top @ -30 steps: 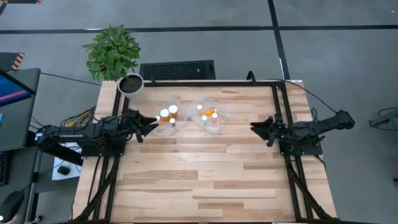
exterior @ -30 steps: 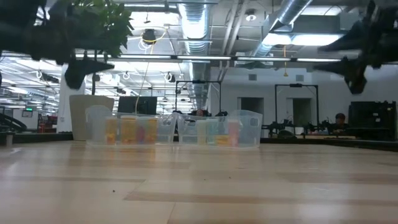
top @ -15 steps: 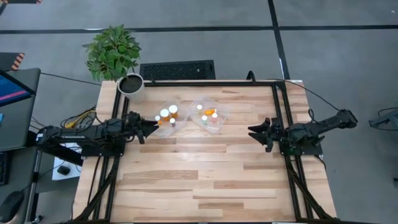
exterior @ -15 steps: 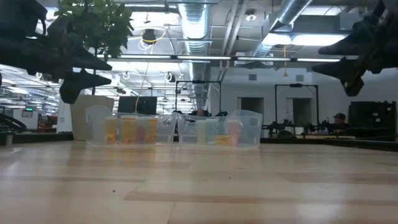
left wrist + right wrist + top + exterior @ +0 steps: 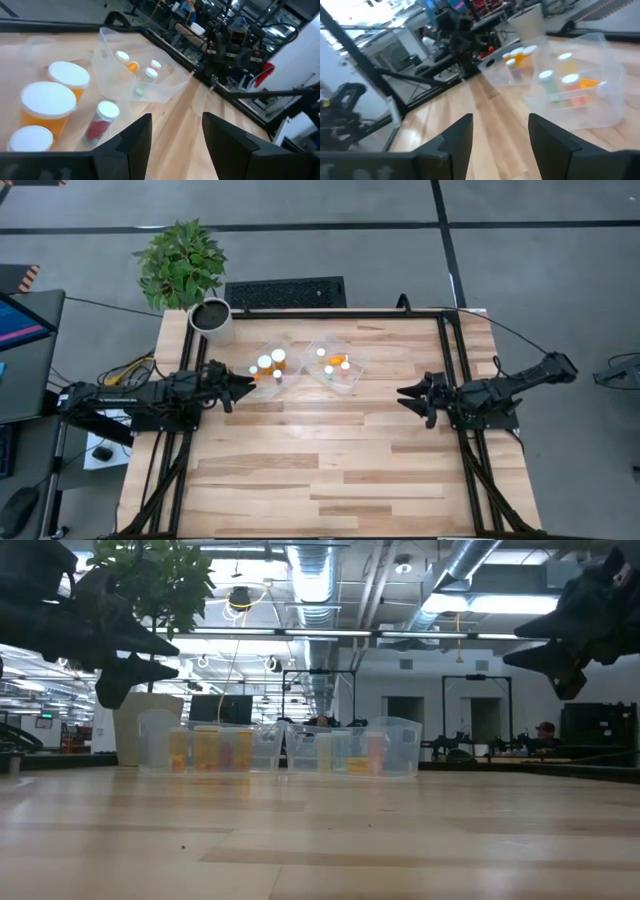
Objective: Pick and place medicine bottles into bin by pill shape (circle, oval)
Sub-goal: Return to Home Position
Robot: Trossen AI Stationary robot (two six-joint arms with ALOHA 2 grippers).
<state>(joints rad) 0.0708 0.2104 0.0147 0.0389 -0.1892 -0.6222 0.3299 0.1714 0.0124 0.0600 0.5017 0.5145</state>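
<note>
With the medicine bottles (image 5: 278,357) sorted in clear bins (image 5: 356,359) at the table's (image 5: 330,465) twelve o'clock, the left hand (image 5: 243,383) at nine and right hand (image 5: 408,394) at three hung empty, fingers apart.

- The left arm (image 5: 140,395) reaches in level from the left side. The left end effector (image 5: 243,383) points right, its 2 fingers (image 5: 135,142) apart and empty.
- The right arm (image 5: 505,388) mirrors it. The right end effector (image 5: 408,393) points left, 2 fingers apart, empty.
</note>
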